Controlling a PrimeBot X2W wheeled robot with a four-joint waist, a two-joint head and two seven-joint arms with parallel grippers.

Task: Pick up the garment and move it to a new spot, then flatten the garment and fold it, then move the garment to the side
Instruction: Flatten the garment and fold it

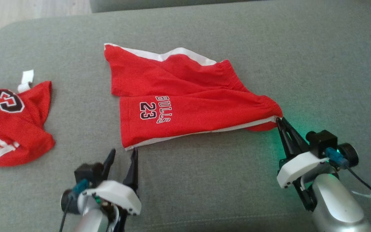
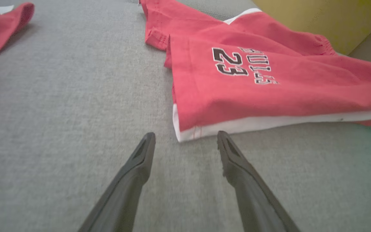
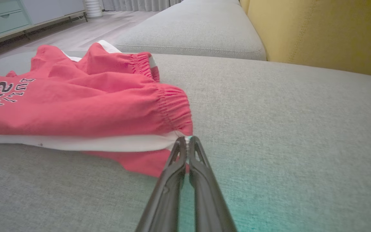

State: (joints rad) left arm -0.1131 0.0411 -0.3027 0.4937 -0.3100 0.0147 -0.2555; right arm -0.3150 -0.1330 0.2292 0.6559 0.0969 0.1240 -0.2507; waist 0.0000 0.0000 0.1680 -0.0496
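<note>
The garment [image 1: 185, 106] is a pair of red shorts with white side stripes and "BULLS 23" lettering, lying spread across the grey cushion [image 1: 204, 180]. My right gripper [image 1: 279, 120] is shut on the waistband corner at the shorts' right end; in the right wrist view its fingertips pinch the white stripe of the shorts [image 3: 76, 106] at the gripper [image 3: 187, 139]. My left gripper [image 1: 123, 153] stands open just in front of the leg-hem corner, and the left wrist view has that white corner of the shorts [image 2: 253, 83] lying between and just beyond the gripper [image 2: 186, 137].
A second red jersey [image 1: 8, 125] with a white tag lies crumpled at the cushion's left edge. A yellow backrest [image 3: 320, 32] rises behind the cushion, and another grey cushion [image 3: 192, 32] adjoins it. Wooden floor [image 1: 27, 9] lies beyond the far left.
</note>
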